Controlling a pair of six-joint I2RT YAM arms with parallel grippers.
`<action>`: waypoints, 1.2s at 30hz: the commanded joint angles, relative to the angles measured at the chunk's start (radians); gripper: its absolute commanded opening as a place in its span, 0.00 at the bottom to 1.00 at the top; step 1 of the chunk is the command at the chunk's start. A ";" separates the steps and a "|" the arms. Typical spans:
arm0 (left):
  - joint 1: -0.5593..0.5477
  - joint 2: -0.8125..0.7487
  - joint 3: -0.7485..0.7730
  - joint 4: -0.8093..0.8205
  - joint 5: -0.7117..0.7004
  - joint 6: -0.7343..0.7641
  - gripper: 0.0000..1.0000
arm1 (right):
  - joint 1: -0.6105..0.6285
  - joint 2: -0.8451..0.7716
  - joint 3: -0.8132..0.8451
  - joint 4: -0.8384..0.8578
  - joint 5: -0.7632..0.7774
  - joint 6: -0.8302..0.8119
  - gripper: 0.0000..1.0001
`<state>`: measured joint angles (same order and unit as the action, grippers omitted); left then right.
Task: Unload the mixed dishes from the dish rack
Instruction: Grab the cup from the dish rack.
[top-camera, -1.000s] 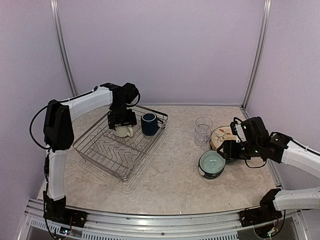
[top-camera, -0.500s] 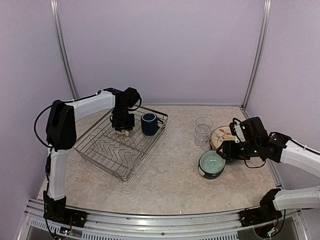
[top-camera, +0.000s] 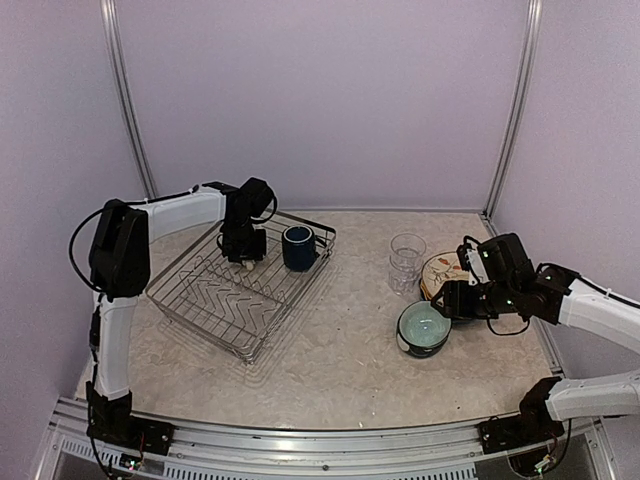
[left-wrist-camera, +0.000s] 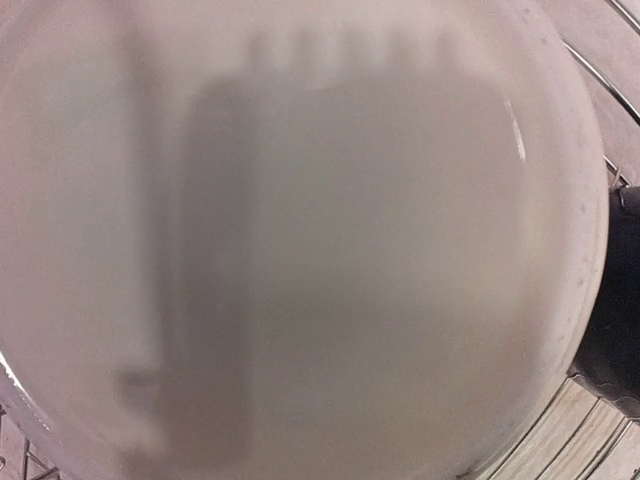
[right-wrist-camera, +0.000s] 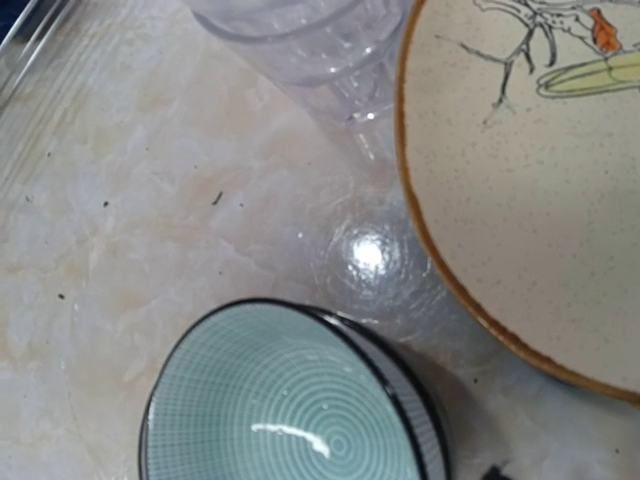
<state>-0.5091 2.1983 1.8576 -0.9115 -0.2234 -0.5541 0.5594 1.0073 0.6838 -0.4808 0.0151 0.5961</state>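
Cream mug (left-wrist-camera: 300, 240) in far part of dish rack (top-camera: 215, 295), directly beneath left fingers (top-camera: 244, 248); opening not discernible. Right fingers (top-camera: 452, 300) well right of rack, beside teal bowl (top-camera: 423, 327) on surface (top-camera: 340, 345); opening likewise not discernible

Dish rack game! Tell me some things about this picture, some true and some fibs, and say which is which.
1. The navy mug sits inside the dish rack. True.
2. The clear glass tumbler is in the rack too. False: it stands on the table, next to the bird plate.
3. The teal bowl is on the table, close to the right gripper. True.
4. The left gripper hangs over the bird plate. False: it is at the cream mug in the rack.
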 joint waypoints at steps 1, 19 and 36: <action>0.018 -0.032 -0.015 0.048 -0.029 0.020 0.34 | -0.007 -0.006 0.026 -0.015 0.006 0.005 0.68; 0.022 -0.167 -0.114 0.063 -0.016 0.050 0.00 | -0.007 0.014 0.065 -0.029 0.023 -0.006 0.68; 0.079 -0.409 -0.210 0.141 0.246 0.000 0.00 | -0.008 0.024 0.096 -0.012 0.003 -0.012 0.68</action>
<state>-0.4431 1.8397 1.6440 -0.8387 -0.0452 -0.5392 0.5594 1.0195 0.7528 -0.4881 0.0231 0.5945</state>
